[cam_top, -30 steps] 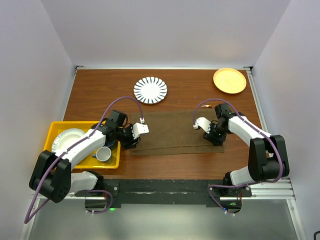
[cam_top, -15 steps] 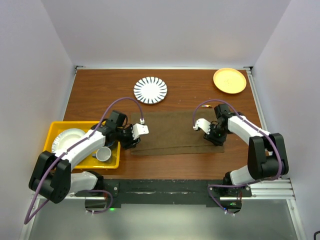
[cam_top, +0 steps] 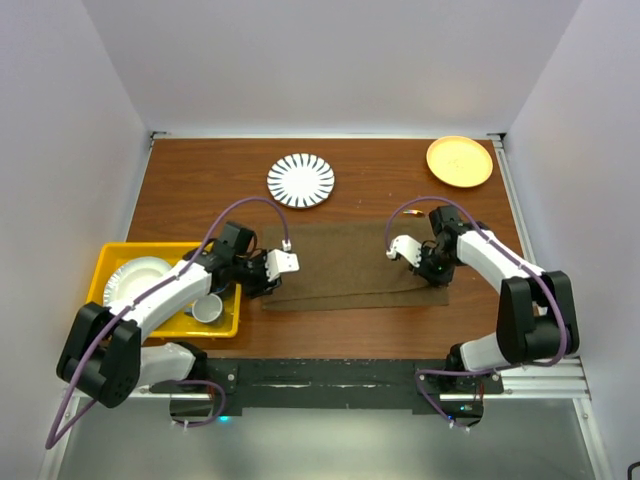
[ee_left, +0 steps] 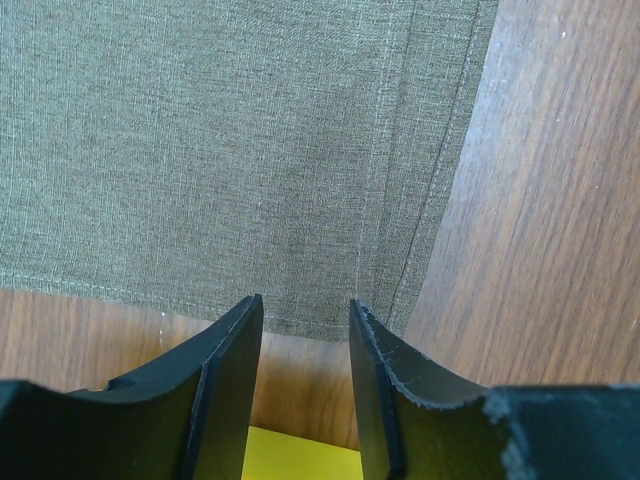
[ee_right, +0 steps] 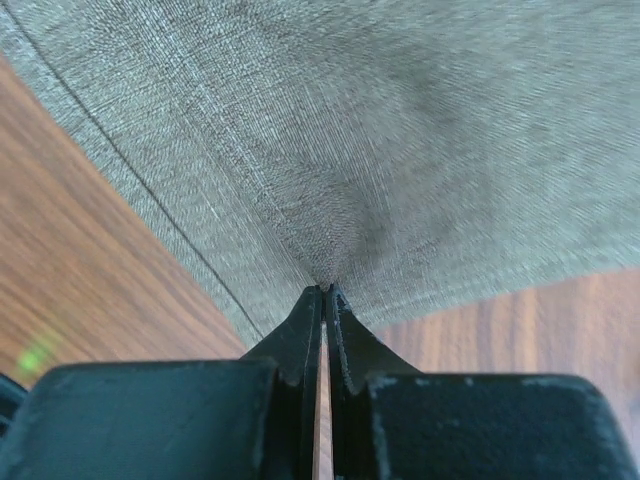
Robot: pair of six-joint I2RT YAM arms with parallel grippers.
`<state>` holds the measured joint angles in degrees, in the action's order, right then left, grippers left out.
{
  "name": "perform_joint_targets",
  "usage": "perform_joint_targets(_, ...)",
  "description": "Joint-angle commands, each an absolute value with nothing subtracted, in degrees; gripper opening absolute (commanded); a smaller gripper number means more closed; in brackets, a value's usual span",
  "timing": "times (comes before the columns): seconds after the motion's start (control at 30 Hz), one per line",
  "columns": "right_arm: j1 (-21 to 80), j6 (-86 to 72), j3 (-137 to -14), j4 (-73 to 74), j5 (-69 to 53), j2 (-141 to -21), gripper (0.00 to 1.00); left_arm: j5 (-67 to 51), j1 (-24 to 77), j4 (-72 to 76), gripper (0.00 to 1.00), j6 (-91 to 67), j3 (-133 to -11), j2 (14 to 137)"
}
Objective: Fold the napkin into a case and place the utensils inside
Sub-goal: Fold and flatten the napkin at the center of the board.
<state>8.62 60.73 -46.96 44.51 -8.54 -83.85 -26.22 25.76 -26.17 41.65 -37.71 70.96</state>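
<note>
The olive-brown napkin (cam_top: 350, 265) lies flat on the wooden table as a wide rectangle, not shaped as a case. My right gripper (cam_top: 436, 276) sits at its near right corner. In the right wrist view this gripper (ee_right: 325, 290) is shut on the napkin (ee_right: 380, 130), and the cloth puckers into the fingertips. My left gripper (cam_top: 265, 285) is at the near left corner. In the left wrist view it (ee_left: 305, 310) stands open, with the napkin's (ee_left: 220, 150) hemmed edge just beyond the tips and nothing between them. The end of a utensil shows behind the napkin's far right corner.
A yellow bin (cam_top: 115, 262) at the left edge holds a white plate (cam_top: 135, 278) and a cup (cam_top: 207, 307). A striped plate (cam_top: 300, 180) sits behind the napkin, and an orange plate (cam_top: 459, 160) lies at the far right corner. Walls close in three sides.
My right gripper has gone from open to shut, pinching the napkin's near right corner, and has shifted slightly away from the near edge. The left arm has hardly moved.
</note>
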Motion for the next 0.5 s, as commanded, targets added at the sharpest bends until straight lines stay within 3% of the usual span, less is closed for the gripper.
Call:
perform_joint_targets(0.0, 8.9, 60.6, -51.6, 49.2, -10.5, -79.9, 0.00, -26.6, 27.0, -24.2, 0.43, 43.5, -37.4, 68.8)
perform_joint_targets(0.47, 9.0, 60.3, -51.8, 50.6, -10.8, -80.6, 0.00, -16.4, 37.7, -18.5, 0.38, 45.3, -31.1, 67.8)
